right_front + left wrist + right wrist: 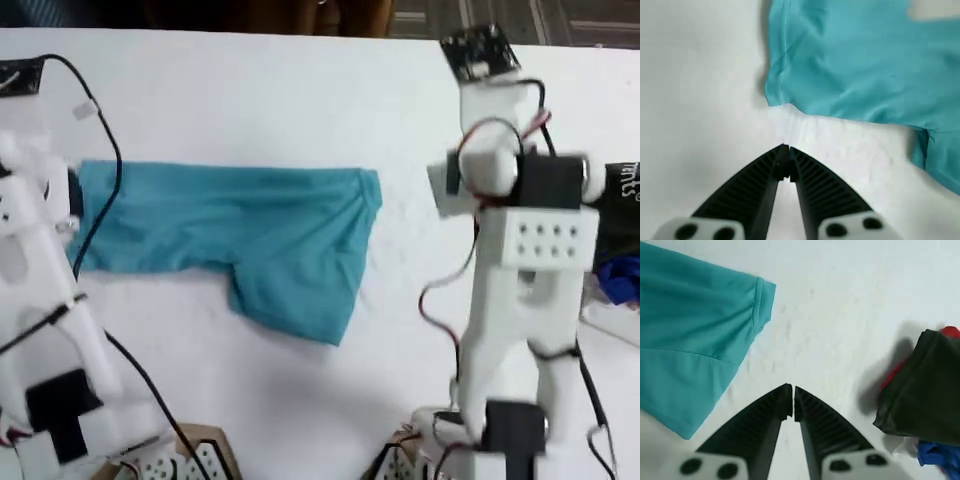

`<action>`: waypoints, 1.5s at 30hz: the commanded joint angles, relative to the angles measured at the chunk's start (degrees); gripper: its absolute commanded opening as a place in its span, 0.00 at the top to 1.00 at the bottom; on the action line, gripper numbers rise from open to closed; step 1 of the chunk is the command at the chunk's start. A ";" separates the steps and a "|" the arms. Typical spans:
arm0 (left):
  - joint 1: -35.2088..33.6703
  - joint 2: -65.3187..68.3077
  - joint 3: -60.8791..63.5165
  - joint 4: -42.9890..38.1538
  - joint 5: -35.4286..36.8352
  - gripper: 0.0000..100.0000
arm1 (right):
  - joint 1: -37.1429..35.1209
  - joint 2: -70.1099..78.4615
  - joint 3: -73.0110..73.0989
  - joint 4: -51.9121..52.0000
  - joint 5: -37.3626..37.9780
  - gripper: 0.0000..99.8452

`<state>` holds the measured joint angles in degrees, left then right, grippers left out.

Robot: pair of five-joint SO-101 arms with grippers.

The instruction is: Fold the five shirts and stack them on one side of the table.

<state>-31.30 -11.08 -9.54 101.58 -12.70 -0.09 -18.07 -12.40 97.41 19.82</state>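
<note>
Black ribbed fingers (755,185) of the left end effector (786,162) meet tip to tip with nothing between them, poised just off one corner of the teal knit shirt (865,60). The shirt lies flat on the white worktop (250,90) as a long band with one broad flap jutting from its side. The right end effector (792,400) is likewise pinched closed and empty, hanging near the shirt's opposite end, beside a hemmed corner. Each arm thus stands at its own end of the shirt, apparently so the two can take matching corners for the next fold; the fingers would have to part first. Well beyond the shirt on the right arm's side sits a heap of black, red and blue cloth (920,390), probably other garments of the task, though whether waiting or finished cannot be told. The shirt looks only part folded, and the stacking appears far from done.
</note>
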 commanded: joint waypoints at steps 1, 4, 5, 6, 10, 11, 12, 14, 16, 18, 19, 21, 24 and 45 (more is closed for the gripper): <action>0.44 -4.75 4.35 0.62 -3.08 0.98 | -1.80 -6.29 7.82 -4.53 0.53 0.98; 0.44 -5.10 9.71 0.62 -7.74 0.98 | -5.58 -6.64 16.88 -4.00 3.69 0.98; 0.44 -5.10 11.12 0.62 -9.23 0.98 | -8.22 -6.02 20.31 -3.56 6.59 0.98; 0.44 -5.10 12.35 0.53 -10.20 0.98 | -11.21 -5.23 24.00 -3.74 9.14 0.98; 0.18 -5.19 16.84 0.44 -11.96 0.97 | -19.30 -1.19 34.02 -6.46 12.84 0.98; 0.18 -5.19 17.89 -0.18 -11.96 0.97 | -20.18 -0.31 35.16 -7.34 13.01 0.98; 0.18 -5.19 18.95 -0.62 -12.13 0.97 | -20.70 0.48 35.96 -8.22 13.01 0.98; 0.18 -5.19 20.79 -0.62 -12.22 0.97 | -21.67 1.27 37.10 -10.33 13.01 0.98; 0.44 -5.19 23.08 -0.88 -12.66 0.97 | -23.16 1.71 37.98 -12.62 13.01 0.98; 0.44 -5.19 25.98 -2.46 -14.68 0.97 | -25.36 1.89 39.12 -15.08 13.01 0.98; 0.26 -5.27 27.56 -3.69 -15.65 0.97 | -26.59 1.89 40.26 -16.40 13.01 0.98; 0.18 -5.27 31.25 -6.15 -16.79 0.97 | -28.88 1.89 42.90 -19.30 13.10 0.98; 0.18 -5.27 36.44 -11.60 -17.14 0.97 | -30.99 1.98 47.74 -24.66 16.00 0.98; 0.35 -4.84 47.08 -25.76 -17.14 0.87 | -36.88 1.36 49.67 -14.81 28.31 0.73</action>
<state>-31.30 -14.07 37.67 76.18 -29.76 -36.48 -15.87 39.21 81.67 47.43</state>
